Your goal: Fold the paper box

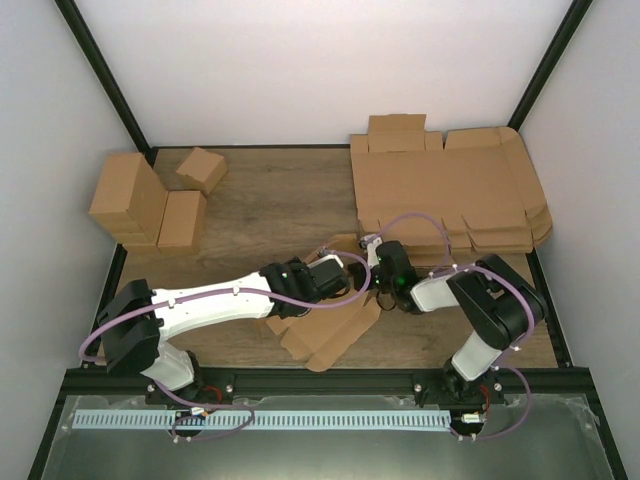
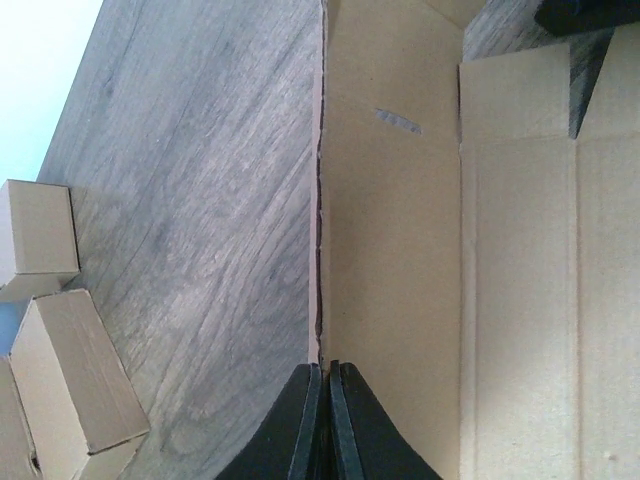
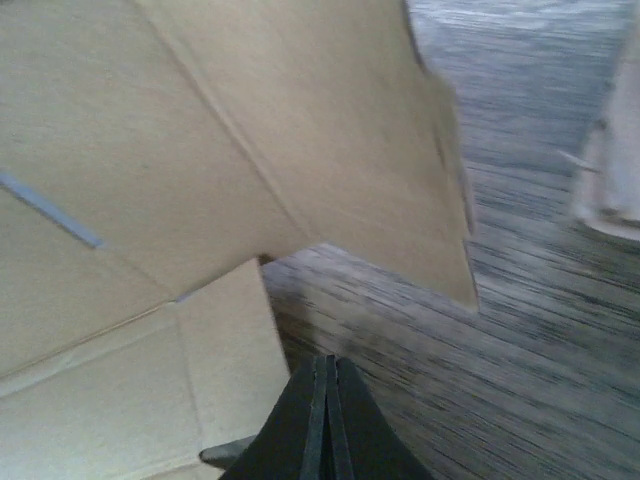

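Observation:
The paper box (image 1: 335,330) is a brown die-cut piece lying partly unfolded on the table near the front, between the two arms. My left gripper (image 1: 335,275) reaches in from the left. In the left wrist view its fingers (image 2: 326,372) are shut on the upright edge of a box flap (image 2: 390,230). My right gripper (image 1: 374,256) is beside it, at the far side of the box. In the right wrist view it (image 3: 326,362) is shut with nothing between the fingers, low over the table, with box panels (image 3: 200,130) raised to its left and above.
A thick pile of flat cardboard sheets (image 1: 450,190) lies at the back right. Several folded brown boxes (image 1: 140,205) stand at the back left, and they also show in the left wrist view (image 2: 70,385). Walls enclose the wooden table (image 1: 270,210).

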Robot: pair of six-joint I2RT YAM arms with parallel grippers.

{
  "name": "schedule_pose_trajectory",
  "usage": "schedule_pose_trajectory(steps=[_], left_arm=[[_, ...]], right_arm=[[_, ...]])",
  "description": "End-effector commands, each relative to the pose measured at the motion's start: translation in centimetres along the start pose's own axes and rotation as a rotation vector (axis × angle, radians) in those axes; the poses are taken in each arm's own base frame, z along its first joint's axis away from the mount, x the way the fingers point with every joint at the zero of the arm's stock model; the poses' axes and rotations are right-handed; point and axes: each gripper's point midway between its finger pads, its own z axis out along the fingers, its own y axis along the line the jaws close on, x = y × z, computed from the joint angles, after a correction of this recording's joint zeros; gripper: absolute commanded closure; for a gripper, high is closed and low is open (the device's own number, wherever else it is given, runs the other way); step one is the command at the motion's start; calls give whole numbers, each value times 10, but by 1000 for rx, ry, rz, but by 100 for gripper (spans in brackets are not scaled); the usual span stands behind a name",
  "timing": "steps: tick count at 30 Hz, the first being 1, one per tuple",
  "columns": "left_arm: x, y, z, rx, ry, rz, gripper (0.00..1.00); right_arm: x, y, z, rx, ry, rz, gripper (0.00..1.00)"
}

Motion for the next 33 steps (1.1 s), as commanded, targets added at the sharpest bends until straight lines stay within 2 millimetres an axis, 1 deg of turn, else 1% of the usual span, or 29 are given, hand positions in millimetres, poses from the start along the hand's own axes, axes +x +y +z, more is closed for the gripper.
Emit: schedule_pose_trajectory(steps=[1, 5, 7, 9, 11, 14, 18, 21, 24, 30, 33], left_arm=[[-6, 5, -4, -18, -33, -12, 96], [-9, 6, -6, -18, -47, -15, 96], [-10, 5, -5, -14, -49, -15, 96], [-10, 4, -4, -12, -46, -13, 96], [-9, 2, -2, -9, -41, -9, 96], [-6, 1, 0, -15, -27, 4, 96], [-1, 0, 3, -24, -4, 17, 96], [-3, 1, 1, -19, -10, 1, 96], [-6, 3, -5, -6, -25, -15, 96], [-7, 6, -13, 19, -32, -28, 96], [-6, 8, -17, 21, -34, -37, 96]], right_arm=[[-7, 31, 0, -139, 57, -61, 99], [-1, 44, -7, -212, 107, -67, 99], [-2, 50, -11, -237, 116, -64, 99], [-4, 52, -15, -237, 122, -56, 99], [-5, 49, -17, -213, 125, -43, 99], [-7, 40, -20, -146, 135, -6, 99], [1, 28, -23, -74, 163, 47, 99], [9, 26, -29, -70, 170, 69, 99], [6, 23, -40, -46, 137, 87, 99], [-16, 19, -75, 14, 12, 62, 99], [-18, 20, -86, 15, -9, 31, 99]])
